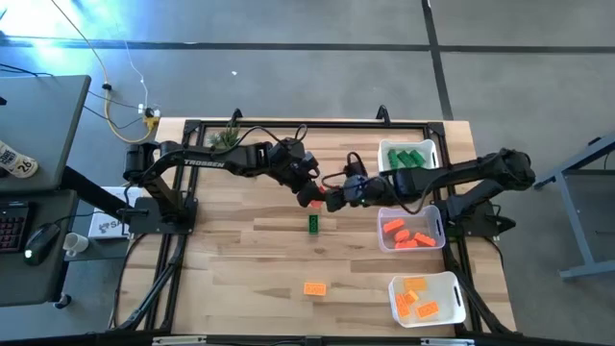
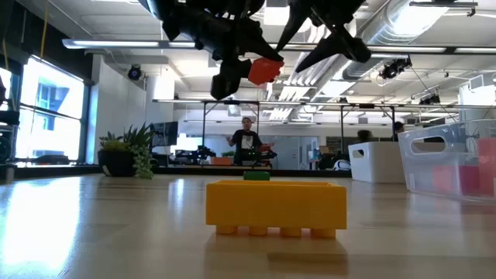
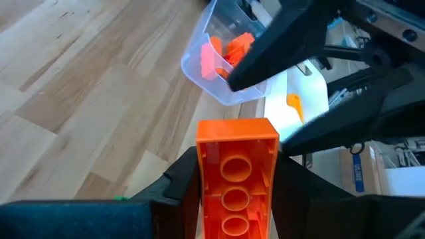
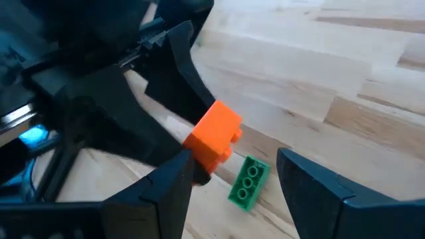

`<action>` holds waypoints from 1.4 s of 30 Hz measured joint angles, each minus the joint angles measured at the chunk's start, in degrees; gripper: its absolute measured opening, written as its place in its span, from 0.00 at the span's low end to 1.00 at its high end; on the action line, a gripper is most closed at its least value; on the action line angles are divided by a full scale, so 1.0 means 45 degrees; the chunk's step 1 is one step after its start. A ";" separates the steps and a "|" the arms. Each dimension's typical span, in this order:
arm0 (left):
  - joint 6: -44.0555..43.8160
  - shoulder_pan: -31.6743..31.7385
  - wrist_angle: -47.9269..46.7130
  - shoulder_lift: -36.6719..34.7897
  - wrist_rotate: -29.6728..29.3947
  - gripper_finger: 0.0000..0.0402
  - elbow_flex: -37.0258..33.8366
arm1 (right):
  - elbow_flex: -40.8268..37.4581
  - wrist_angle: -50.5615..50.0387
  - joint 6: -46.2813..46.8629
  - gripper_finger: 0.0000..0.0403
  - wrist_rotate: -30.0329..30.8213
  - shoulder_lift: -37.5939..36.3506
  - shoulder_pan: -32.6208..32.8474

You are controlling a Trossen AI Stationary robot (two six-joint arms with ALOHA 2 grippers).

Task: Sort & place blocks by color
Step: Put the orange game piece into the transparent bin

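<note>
Above the bare table, left fingers pinch a red-orange brick.

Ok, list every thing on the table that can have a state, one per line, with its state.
left hand: shut on the red-orange block, held above the table
right hand: open, empty, facing the held block
green block: lying loose on the table
yellow-orange block: lying loose on the table
green bin: holds green blocks
red-orange bin: holds red-orange blocks
yellow-orange bin: holds yellow-orange blocks
</note>
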 joint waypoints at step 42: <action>-0.2384 -0.0133 0.4542 0.0010 -0.3421 0.28 0.0015 | 0.0000 0.0459 0.0587 0.51 0.5530 0.0600 0.0774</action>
